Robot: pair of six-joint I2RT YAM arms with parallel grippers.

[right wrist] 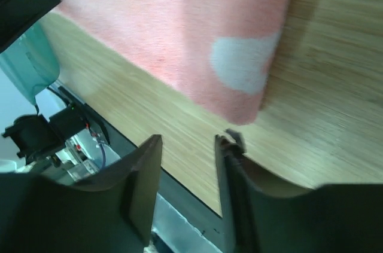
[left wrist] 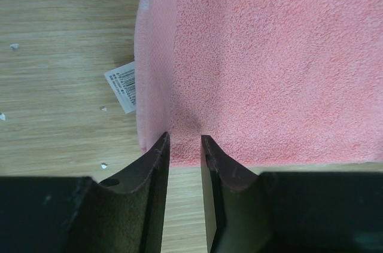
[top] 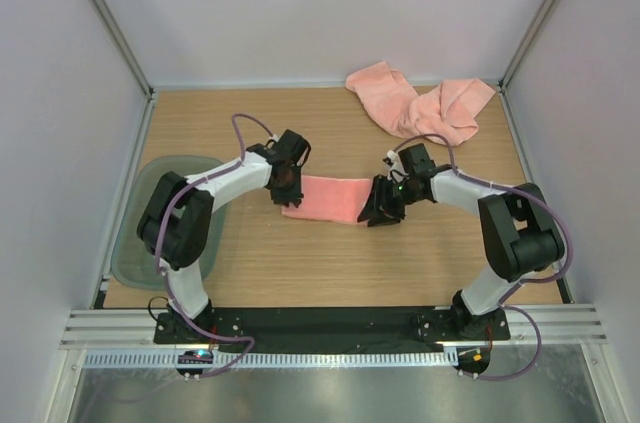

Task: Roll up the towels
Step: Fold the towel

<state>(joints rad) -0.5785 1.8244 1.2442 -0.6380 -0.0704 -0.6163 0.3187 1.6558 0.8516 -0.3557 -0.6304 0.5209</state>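
Open tabletop (top: 330,263) near the flat towel (top: 328,199); obstacles: crumpled towels (top: 420,103) (far right), tray (top: 125,253) left.

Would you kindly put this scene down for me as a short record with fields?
flat towel: salmon-pink terry towel folded flat mid-table on the wooden table, between the grippers
spare towels: crumpled salmon-pink pile, far right corner
tray: translucent grey-green plastic tray at the table's left edge
left gripper: jaws narrowly apart, empty, at the flat towel's left end
right gripper: jaws apart, empty, at its right end
rolling: not yet begun
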